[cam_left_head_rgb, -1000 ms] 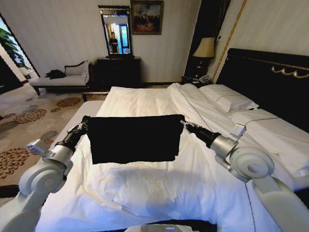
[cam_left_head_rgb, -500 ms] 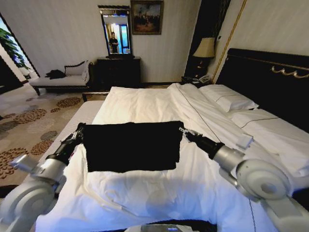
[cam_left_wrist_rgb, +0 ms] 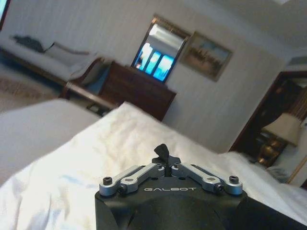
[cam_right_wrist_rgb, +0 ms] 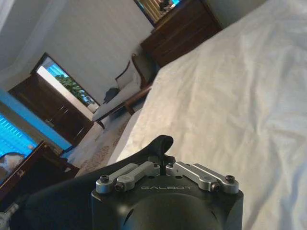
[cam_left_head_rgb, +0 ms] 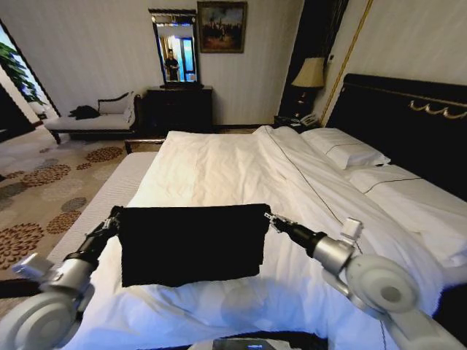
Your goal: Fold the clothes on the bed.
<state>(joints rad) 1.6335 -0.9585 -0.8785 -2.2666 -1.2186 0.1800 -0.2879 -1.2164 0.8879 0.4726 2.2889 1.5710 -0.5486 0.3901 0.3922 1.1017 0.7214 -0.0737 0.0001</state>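
We see the left gripper [cam_left_head_rgb: 114,216] at the left top corner of the black T-shirt [cam_left_head_rgb: 191,244], jaws pinched tight on a nub of fabric; in the left wrist view the gripper [cam_left_wrist_rgb: 165,165] has its metal links drawn together with a dark tuft sticking up between the tips. Arm is a black forearm sleeve ending in a round silver joint.

T-shirt hangs between the two grippers as a flat, near-rectangular panel, matte black, soft, top edge taut and straight, bottom edge a bit uneven. It sits low over the near part of the bed [cam_left_head_rgb: 219,164]; whether the lower hem touches the sheet we can't tell. No lettering visible on the side facing us.

Bedding under it is white, finely creased cotton, rumpled more toward the near edge. Smooth white pillows [cam_left_head_rgb: 343,148] lie against the dark headboard [cam_left_head_rgb: 408,117] with its gilt trim, far right.

Right gripper [cam_left_head_rgb: 269,219] holds the right top corner, closed on the cloth. In the right wrist view the gripper [cam_right_wrist_rgb: 165,163] shows a rounded black fold clamped between the tips, more black fabric draping off beside the housing.
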